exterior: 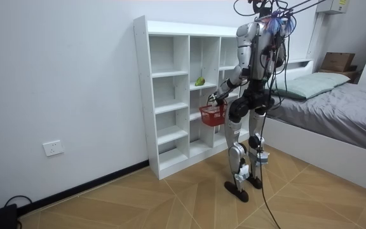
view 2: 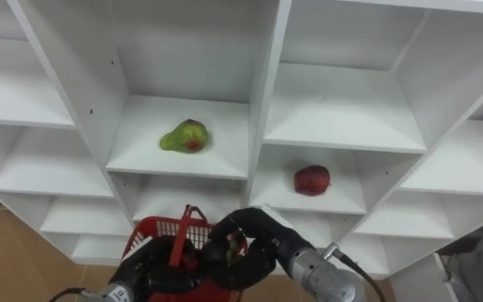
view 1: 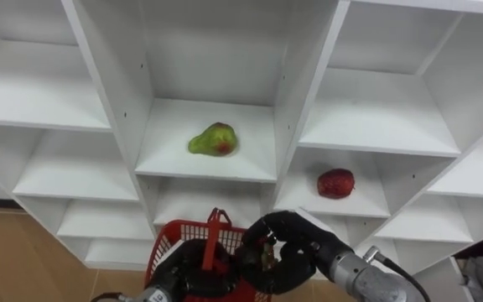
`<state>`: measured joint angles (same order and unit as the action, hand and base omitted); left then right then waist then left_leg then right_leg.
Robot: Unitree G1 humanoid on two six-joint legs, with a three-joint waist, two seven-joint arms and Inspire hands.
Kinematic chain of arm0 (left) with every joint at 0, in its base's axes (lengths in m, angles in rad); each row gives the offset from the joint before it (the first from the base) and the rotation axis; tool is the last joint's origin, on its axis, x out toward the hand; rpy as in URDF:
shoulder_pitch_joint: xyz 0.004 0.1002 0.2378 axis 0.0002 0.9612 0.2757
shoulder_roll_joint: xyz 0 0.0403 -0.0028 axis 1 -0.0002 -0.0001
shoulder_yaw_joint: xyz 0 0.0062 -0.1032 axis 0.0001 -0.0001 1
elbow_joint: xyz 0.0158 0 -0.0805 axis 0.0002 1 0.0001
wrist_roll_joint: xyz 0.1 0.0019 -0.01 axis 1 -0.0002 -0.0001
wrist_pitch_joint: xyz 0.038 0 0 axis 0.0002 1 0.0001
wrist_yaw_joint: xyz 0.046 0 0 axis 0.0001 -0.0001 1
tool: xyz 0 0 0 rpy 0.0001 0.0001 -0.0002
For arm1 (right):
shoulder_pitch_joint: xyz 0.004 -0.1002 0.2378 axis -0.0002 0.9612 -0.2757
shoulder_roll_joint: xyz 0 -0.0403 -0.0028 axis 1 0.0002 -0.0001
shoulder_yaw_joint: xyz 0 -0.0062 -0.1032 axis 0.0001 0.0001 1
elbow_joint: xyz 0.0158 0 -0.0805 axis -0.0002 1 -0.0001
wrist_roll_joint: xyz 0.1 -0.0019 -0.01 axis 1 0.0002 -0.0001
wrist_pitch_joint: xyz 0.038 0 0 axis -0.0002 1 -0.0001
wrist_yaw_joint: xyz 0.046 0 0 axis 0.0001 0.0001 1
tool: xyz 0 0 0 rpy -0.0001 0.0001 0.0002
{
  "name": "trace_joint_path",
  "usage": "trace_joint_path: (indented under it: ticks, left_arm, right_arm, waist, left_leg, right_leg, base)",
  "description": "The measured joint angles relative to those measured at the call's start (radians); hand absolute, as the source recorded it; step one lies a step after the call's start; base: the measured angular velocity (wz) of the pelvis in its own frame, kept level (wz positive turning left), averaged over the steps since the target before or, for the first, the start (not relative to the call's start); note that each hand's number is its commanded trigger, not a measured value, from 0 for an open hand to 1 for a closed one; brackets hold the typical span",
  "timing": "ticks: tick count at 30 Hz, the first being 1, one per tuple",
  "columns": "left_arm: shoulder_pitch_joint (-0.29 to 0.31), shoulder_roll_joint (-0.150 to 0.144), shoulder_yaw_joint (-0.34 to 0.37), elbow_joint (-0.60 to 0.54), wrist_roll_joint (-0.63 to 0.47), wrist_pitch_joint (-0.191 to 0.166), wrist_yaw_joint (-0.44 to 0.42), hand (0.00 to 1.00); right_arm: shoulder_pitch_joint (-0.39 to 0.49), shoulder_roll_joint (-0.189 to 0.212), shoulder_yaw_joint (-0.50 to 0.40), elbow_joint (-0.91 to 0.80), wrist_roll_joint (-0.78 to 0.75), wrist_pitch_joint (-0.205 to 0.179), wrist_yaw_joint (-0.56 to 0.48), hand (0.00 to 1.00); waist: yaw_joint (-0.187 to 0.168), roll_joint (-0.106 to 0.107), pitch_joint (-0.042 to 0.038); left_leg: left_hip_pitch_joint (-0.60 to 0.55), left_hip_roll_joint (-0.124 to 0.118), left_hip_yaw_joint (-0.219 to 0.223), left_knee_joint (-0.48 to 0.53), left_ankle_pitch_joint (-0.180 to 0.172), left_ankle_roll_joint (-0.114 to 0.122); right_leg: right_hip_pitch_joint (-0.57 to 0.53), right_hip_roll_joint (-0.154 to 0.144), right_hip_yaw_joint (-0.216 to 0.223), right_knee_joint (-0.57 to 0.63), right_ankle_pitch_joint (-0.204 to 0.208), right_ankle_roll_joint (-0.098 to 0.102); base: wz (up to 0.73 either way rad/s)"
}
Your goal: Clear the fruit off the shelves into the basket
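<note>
Red plastic basket hangs from the left hand, curled round its handle; the right hand hovers over it, closed round a small fruit. Green, red-blushed pear and round red fruit sit uncollected in the white closet. Pear lies sideways, long axis across its shelf, narrow end leftward.

Closet: no text can be read.
Basket: no label can be read.
Box: print too small to tell.
</note>
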<state>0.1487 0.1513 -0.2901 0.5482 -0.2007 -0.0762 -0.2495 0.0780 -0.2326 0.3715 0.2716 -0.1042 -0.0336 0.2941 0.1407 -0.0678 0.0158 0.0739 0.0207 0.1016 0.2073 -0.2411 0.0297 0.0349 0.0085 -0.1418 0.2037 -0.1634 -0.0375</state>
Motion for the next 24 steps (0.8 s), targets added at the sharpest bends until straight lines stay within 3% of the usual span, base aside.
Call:
trace_joint_path:
  ticks: [8,9,10,11,12,24]
  left_arm:
    - [0.001,0.001,-0.007,0.0,-0.001,0.002,0.0,1.0]
    - [0.001,0.001,-0.007,0.0,-0.001,0.002,0.0,1.0]
    - [0.002,0.003,-0.007,0.0,-0.001,0.002,0.0,1.0]
    - [0.002,0.003,-0.007,0.0,-0.001,0.002,0.0,1.0]
    - [0.002,0.004,-0.007,0.0,-0.001,0.002,0.0,1.0]
    - [0.012,0.015,-0.008,-0.002,0.0,0.002,0.001,1.0]
  right_arm:
    - [-0.042,0.026,0.002,0.076,0.0,0.0,-0.041,1.0]
    - [-0.046,0.03,0.002,0.092,0.0,0.0,-0.053,0.87]
    - [-0.052,0.033,0.002,0.107,0.0,0.0,-0.063,0.61]
    - [-0.053,0.033,0.002,0.111,0.0,0.0,-0.067,0.07]
    - [-0.053,0.033,0.002,0.111,0.0,0.0,-0.073,0.0]
    - [-0.056,0.039,0.003,0.13,0.003,-0.001,-0.099,0.0]
  waist:
    - [-0.001,0.002,-0.0014]
    - [-0.001,0.002,-0.0014]
    - [0.0,0.002,-0.0013]
    - [0.0,0.002,-0.0013]
    - [0.0,0.002,-0.0013]
    - [0.001,-0.014,0.0008]
  left_leg:
    - [-0.007,-0.001,-0.01,0.009,0.0,0.0]
    - [-0.007,-0.001,-0.01,0.01,0.0,0.0]
    - [-0.007,-0.001,-0.01,0.012,0.0,0.0]
    - [-0.008,-0.001,-0.01,0.012,0.0,0.0]
    - [-0.008,-0.001,-0.01,0.012,0.0,0.0]
    - [-0.009,-0.003,-0.01,0.015,0.0,0.0]
  right_leg:
    - [0.001,-0.003,-0.013,0.0,0.0,0.0]
    - [0.002,-0.003,-0.014,0.0,0.0,0.0]
    - [0.002,-0.003,-0.014,0.0,0.0,0.0]
    - [0.002,-0.003,-0.014,0.0,0.0,0.0]
    - [0.002,-0.003,-0.014,0.0,0.0,0.0]
    - [0.003,-0.005,-0.013,-0.001,-0.003,0.002]
  base:
    - [0.04]
    - [0.0]
    - [0.0]
    - [0.0]
    - [0.0]
    - [0.0]
